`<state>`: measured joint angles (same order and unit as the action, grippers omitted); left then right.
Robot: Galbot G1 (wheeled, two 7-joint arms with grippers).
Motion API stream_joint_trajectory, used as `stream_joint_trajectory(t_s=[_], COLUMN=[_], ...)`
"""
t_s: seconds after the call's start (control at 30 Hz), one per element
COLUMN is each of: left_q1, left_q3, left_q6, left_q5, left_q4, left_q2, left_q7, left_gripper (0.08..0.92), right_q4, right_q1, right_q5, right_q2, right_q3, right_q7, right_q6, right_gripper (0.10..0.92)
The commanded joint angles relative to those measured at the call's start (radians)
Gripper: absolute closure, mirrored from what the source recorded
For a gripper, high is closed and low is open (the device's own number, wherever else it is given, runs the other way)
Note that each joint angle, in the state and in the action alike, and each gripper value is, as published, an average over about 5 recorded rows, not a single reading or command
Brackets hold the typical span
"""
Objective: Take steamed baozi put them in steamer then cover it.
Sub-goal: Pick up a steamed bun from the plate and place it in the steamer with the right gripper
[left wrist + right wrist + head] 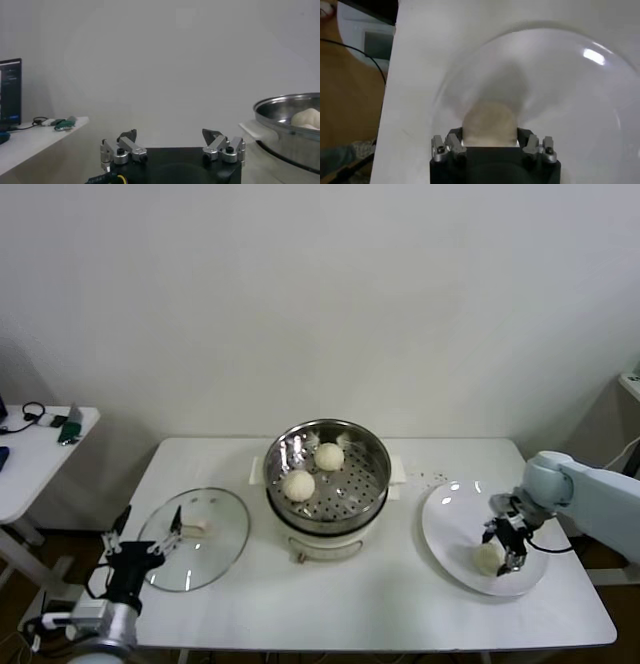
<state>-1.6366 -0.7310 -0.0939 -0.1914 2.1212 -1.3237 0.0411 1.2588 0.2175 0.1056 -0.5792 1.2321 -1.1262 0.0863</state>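
Observation:
Two cream-white baozi (299, 485) (329, 456) lie on the perforated tray of the shiny steamer (372, 467) at the table's middle. Another baozi (487, 559) rests on the white plate (450, 519) at the right. My right gripper (506, 552) is down over it, its fingers pressed to both sides of the bun (489, 124), shut on it. The glass cover (215, 546) with its white handle lies flat on the table left of the steamer. My left gripper (146, 542) waits open near the table's front left corner, just left of the cover, holding nothing.
A small white side table (35, 452) with cables and small items stands to the left. The steamer's rim (287, 107) shows to one side in the left wrist view. The white wall runs behind the table.

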Motion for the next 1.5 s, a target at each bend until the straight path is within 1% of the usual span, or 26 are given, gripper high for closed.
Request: stream_joint_trajectory(t_s=[0.03,0.23,0.47,0.57,0.73,1.0,1.2,1.5], left_q1=[-0.002,-0.004,-0.019,-0.024,-0.027,-0.022,-0.018,-0.014], left_q3=[0.004,0.006,0.011,0.012,0.014,0.020,0.015,0.015], left_q6=[0.000,0.004,0.010,0.014,0.017,0.011,0.005,-0.010], left_q5=[-0.002,-0.005,-0.005,-0.005,-0.005,-0.003,-0.006,-0.018], left_q4=[0.007,0.009,0.010,0.009,0.008,0.012,0.015,0.023], left_q2=[0.003,0.007,0.011,0.011,0.005,0.001,0.003,0.000], left_q7=[-0.001,-0.001,-0.003,-0.003,-0.004,-0.004,-0.003,-0.002], left_gripper=[0.177,0.177,0.177,0.177,0.177,0.177,0.177,0.177], right_q4=[0.027,0.068,0.117,0.109,0.090,-0.021,-0.078,-0.107], right_q1=[0.362,0.661,0.849,0.828,0.715,0.531,0.444,0.383], right_q5=[0.050,0.090,0.137,0.131,0.093,0.040,0.016,-0.020], right_q2=[-0.054,-0.180,-0.365,-0.439,-0.567,-0.762,-0.829,-0.858], right_q3=[0.218,0.386,0.476,0.430,0.325,0.247,0.266,0.287], right_q7=[-0.030,-0.056,-0.060,-0.057,-0.053,-0.057,-0.063,-0.067], right_q6=[-0.111,-0.259,-0.402,-0.428,-0.430,-0.439,-0.481,-0.522], right_gripper=[0.330,0.330,0.330,0.330,0.330,0.330,0.330,0.330])
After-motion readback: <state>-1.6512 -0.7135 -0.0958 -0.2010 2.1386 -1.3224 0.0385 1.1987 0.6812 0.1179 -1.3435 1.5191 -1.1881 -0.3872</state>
